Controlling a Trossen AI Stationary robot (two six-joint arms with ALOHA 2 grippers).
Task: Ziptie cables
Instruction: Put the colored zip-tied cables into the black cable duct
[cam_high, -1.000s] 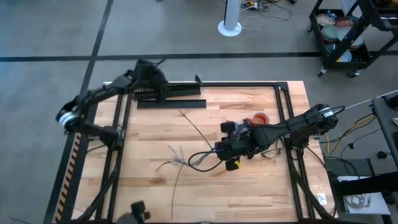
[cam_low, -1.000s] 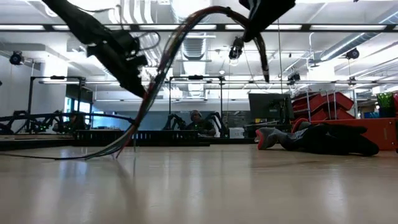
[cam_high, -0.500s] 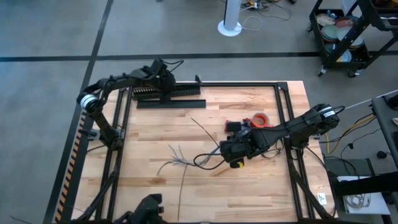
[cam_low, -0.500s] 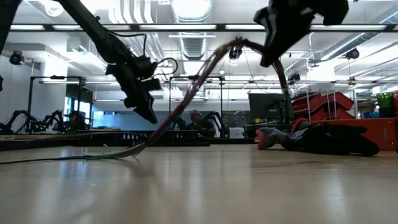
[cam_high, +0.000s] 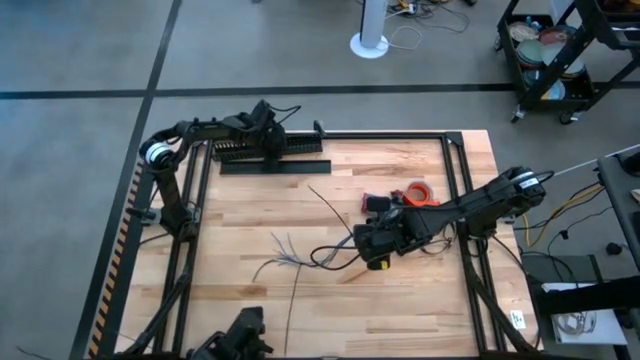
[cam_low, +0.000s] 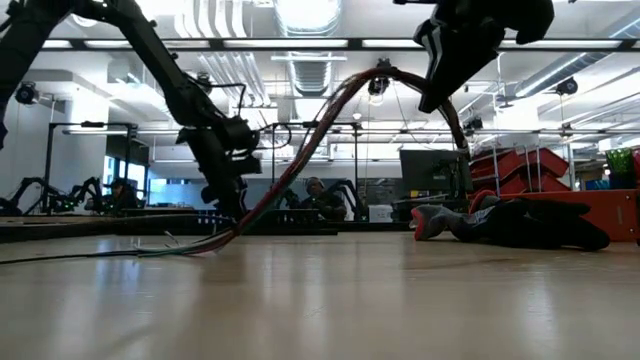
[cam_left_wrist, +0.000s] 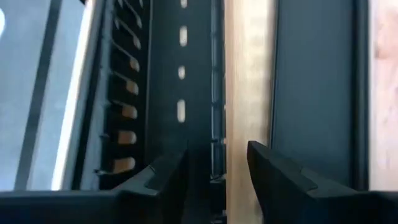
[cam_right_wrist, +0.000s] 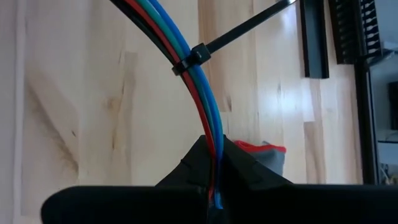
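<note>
The cables (cam_right_wrist: 194, 93) are a bundle of red, green, blue and black wires, bound by a black ziptie (cam_right_wrist: 188, 60) whose tail sticks out sideways. My right gripper (cam_right_wrist: 214, 158) is shut on the bundle near the table's middle (cam_high: 362, 243). In the low view the cables (cam_low: 330, 110) arch up and drop to the table. Their splayed ends (cam_high: 280, 262) lie on the wood. One of the wires runs toward the front edge. My left gripper (cam_left_wrist: 214, 171) stands open over the black comb-toothed duct (cam_left_wrist: 180, 87) at the far left (cam_high: 268, 130). My right gripper pinches the cable bundle (cam_right_wrist: 213, 146) between its two fingers, a short way behind the ziptie. The bundle runs on ahead of the fingertips. It is lifted at the hold, arches over, and its free ends (cam_low: 190, 245) rest on the table.
A black lid strip (cam_high: 275, 167) lies beside the duct (cam_high: 285, 147). An orange tape roll (cam_high: 418, 192) and dark small items (cam_high: 378, 204) sit just beyond my right gripper. Black frame rails (cam_high: 455, 170) border the table. Bare wood shows at the near right (cam_high: 400, 310).
My left gripper has gone toward the table's right along the far edge and down, and now stands over the black duct. My right gripper has shifted a little toward the right edge with the cables, and the ziptie's tail has moved with them.
</note>
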